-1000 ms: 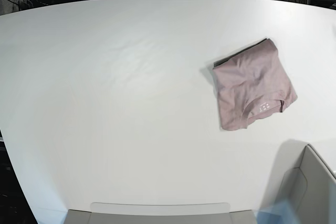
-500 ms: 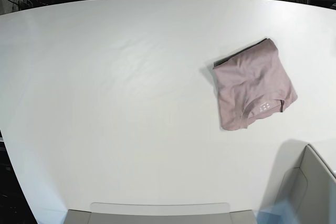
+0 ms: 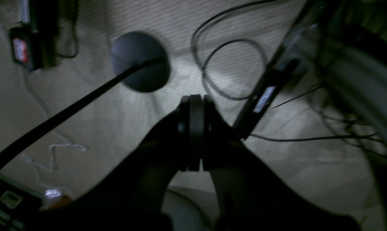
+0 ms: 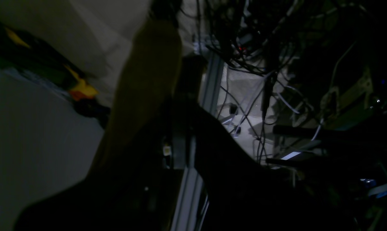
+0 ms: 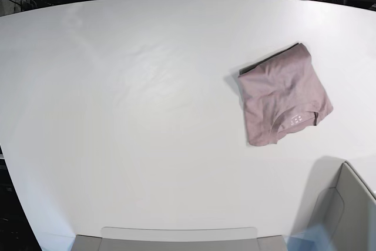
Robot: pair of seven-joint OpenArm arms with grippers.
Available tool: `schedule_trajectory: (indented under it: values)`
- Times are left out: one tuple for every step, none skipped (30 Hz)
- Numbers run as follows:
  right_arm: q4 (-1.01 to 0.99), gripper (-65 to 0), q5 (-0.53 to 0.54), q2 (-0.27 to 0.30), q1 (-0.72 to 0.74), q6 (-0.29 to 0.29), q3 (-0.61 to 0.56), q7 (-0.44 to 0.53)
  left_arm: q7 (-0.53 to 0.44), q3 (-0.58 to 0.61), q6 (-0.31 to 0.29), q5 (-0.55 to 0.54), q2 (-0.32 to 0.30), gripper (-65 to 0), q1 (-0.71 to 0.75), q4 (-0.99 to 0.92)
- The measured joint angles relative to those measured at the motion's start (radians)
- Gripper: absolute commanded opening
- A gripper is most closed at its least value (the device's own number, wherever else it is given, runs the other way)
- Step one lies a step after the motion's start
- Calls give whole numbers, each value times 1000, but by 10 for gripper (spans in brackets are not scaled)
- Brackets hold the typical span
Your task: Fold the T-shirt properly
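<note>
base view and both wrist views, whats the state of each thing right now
T-shirt: folded into a compact, slightly wrinkled rectangle, neck label showing, lying flat.
Table: white, holding the T-shirt, with a grey bin at the front right.
Left tool: shut, holding nothing, off the table over the floor.
Right tool: shut.

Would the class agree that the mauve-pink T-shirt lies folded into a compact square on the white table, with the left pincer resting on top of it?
Not quite. The T-shirt does lie folded into a compact square on the white table, but no pincer rests on it. The base view shows it lying with nothing on it, and the left wrist view shows the left pincer over carpet and cables.
</note>
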Motion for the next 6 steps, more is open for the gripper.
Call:
schedule_trajectory:
  values:
    - [-35, -650, -3, -24, 2, 0, -12, 15, -5, 0, 0, 0, 6, -650, -8, 0]
    - [-79, -650, 2, -57, 2, 2, -24, 43, -5, 0, -1, 0, 15, -650, -18, 0]
    - [-108, -650, 2, -86, 2, 2, -30, 53, -5, 0, 0, 0, 26, -650, -27, 0]
    - [-145, -650, 7, -116, 2, 3, -31, 82, -4, 0, -4, 0, 32, -650, -31, 0]
    - [-167, -650, 8, -132, 2, 3, -31, 95, -4, 0, -6, 0, 37, -650, -33, 0]
    - [-189, -650, 8, -144, 2, 3, -31, 101, -5, 0, -8, -1, 40, -650, -37, 0]
